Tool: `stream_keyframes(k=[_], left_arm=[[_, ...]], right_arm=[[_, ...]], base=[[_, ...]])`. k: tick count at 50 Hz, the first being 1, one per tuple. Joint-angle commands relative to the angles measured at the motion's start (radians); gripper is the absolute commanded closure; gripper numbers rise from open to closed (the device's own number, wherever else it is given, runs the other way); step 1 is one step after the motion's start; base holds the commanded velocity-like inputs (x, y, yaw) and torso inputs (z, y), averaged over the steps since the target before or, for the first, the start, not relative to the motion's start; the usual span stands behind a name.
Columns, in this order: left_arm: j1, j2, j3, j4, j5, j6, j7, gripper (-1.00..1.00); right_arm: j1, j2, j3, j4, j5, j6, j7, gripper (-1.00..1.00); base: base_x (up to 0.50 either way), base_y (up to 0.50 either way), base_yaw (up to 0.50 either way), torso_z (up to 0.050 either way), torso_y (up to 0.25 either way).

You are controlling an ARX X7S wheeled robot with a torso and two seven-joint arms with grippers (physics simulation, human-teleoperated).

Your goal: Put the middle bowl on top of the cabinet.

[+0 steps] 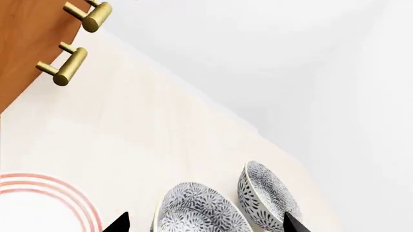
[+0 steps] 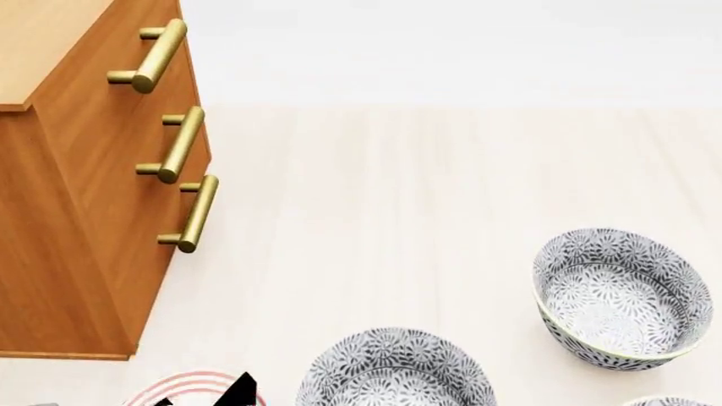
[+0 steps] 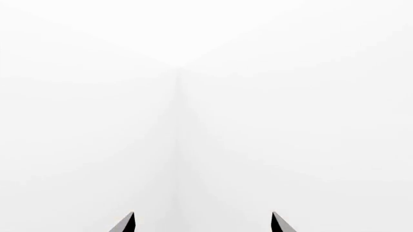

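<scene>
Left wrist view: middle bowl [image 1: 203,212] between left gripper [image 1: 205,223] tips.

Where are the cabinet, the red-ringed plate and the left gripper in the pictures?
cabinet [image 2: 79,254]: head view, on its wooden front.
red-ringed plate [image 1: 38,203]: left wrist view, on its rim with the rings.
left gripper [image 1: 205,223]: left wrist view, midway between the two black fingertips.

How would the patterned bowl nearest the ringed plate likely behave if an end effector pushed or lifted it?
The bowl looks rigid and glazed, so probably slippery. Its deep, rounded walls suggest a push might slide or rock it. Gripping its thin rim is probably safest.
</scene>
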Motion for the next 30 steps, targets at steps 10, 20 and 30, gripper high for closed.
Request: stream_keyframes(k=[10,20,30], left_arm=[[-0.047,0.025,0.066,-0.051,0.031,-0.035,-0.072,-1.0],[-0.034,0.033,0.12,-0.036,0.083,-0.042,-0.083,-1.0],[-0.035,0.047,0.149,-0.079,0.089,-0.038,-0.076,-1.0]], right_arm=[[0.0,0.0,-0.002,-0.006,-0.004,0.001,0.006,-1.0],[0.0,0.0,0.01,-0.008,0.007,0.004,-0.003,-1.0],[0.0,0.0,0.035,-0.001,0.032,0.0,-0.02,-1.0]], base=[[0.0,0.0,0.0,0.0,0.0],[0.0,0.0,0.0,0.0,0.0],[0.0,0.0,0.0,0.0,0.0]])
